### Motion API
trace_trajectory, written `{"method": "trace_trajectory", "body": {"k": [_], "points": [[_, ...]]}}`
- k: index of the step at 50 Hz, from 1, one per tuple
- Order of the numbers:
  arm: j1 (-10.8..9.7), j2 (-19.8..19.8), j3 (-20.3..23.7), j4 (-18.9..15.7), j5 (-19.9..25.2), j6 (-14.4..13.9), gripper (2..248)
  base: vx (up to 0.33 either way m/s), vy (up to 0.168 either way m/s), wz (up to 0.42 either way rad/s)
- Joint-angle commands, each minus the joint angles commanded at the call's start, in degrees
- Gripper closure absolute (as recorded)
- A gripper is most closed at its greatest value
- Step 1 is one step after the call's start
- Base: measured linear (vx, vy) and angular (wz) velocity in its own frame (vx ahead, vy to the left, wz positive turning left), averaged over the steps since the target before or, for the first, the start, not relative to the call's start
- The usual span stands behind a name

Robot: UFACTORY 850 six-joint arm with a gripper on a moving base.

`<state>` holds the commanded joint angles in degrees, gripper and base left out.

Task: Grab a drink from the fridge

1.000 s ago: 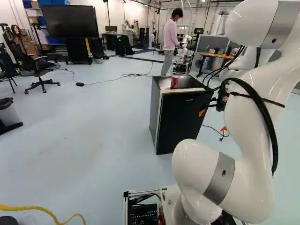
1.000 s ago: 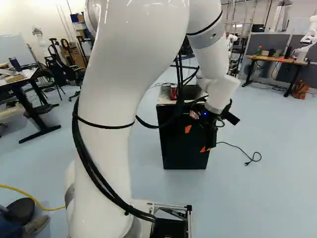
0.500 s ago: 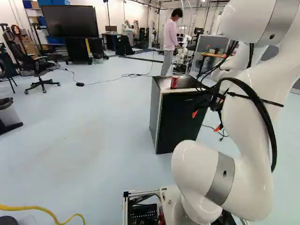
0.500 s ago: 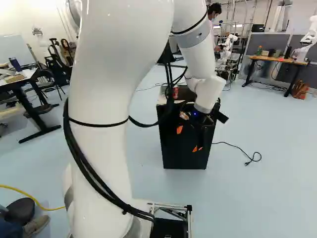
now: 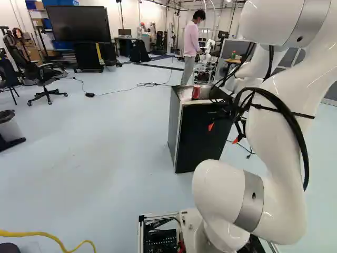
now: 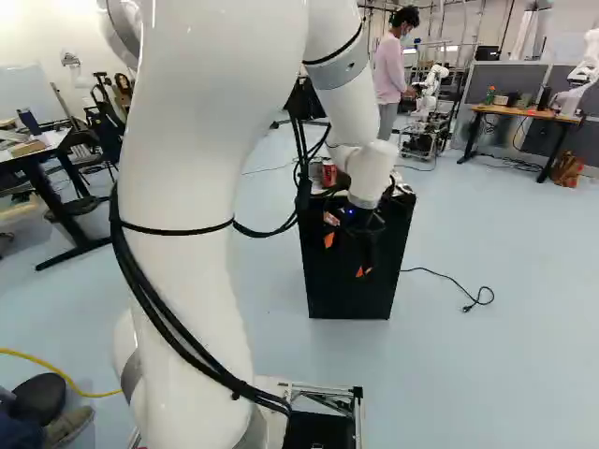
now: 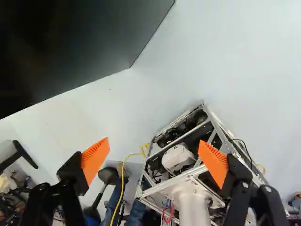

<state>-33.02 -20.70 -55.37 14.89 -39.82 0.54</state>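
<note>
Fridge first: how does it sit, and where's the drink?

"I have it black and boxy ahead of my base, door closed. A red can stands upright on its top; whatever is inside, I can't tell from here."

"And your gripper?"

"Released. I see its two orange pads well apart in the wrist view, and it hangs before the fridge's dark front."

"What's in the way?"

"My own arm, mostly. In the right base view its wrist end and black hoses cover part of the fridge, with the hoses close by the can. Beside the fridge, a cord with a plug curls on the floor."

"Anything farther off?"

"In the left base view, an office chair and a big dark screen. The right base view gives me another robot by a wooden-topped desk, and a table at its left."

"What does the wrist add?"

"It looks back at my base: I get the metal frame from above and a yellow cable running near it. The can I find only from the base."
</note>
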Motion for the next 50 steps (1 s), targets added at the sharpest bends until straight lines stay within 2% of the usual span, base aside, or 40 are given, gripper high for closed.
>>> {"method": "trace_trajectory", "body": {"k": [20, 50], "points": [[5.3, 0.3, 0.5, 0.0, 9.4, 0.0, 3, 0.0, 0.0, 0.0], [10.9, 0.6, 0.9, 0.0, 23.1, 0.0, 3, 0.0, 0.0, 0.0]]}}
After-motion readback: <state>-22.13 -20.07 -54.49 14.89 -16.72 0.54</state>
